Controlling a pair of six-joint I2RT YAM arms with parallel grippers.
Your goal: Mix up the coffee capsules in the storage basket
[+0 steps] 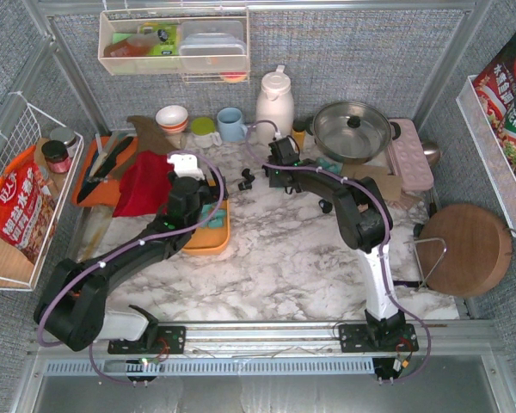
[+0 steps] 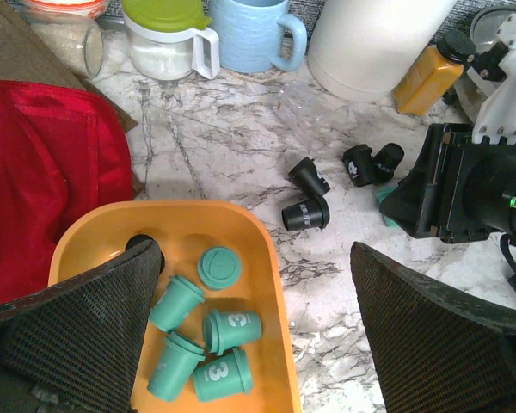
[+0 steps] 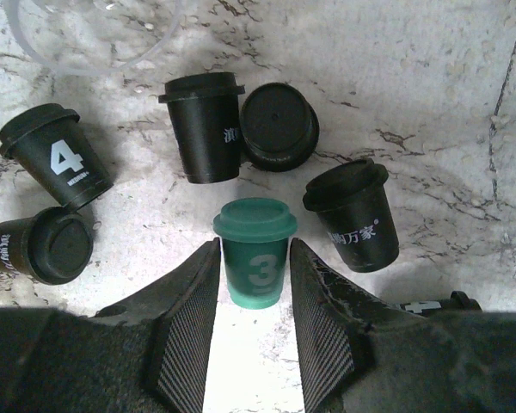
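Left tool gapes aloft; down on marble (image 1: 275, 249), right tool (image 3: 254, 245) straddles teal capsule (image 3: 256, 268), grip unclear.

A capsule marked 3 (image 3: 255, 267) stands on the table (image 3: 430, 77) between the fingers of the right gripper (image 3: 254, 248); whether they touch it is unclear. Just ahead of the fingertips lies a pair of capsules (image 3: 208, 129), touching each other. Ahead to the right is a single capsule (image 3: 354, 215). To the left are a capsule marked 4 (image 3: 56, 155) and, nearer the left finger, a tipped capsule (image 3: 39, 245).

The storage basket (image 2: 112, 228) lies under the left gripper (image 2: 254, 258), with five capsules (image 2: 206, 335) in it between the spread fingers. Ahead and to the right, loose capsules (image 2: 308, 211) lie on the table. Farther ahead stands a mug (image 2: 254, 34), and a cloth (image 2: 52, 172) lies to the left.
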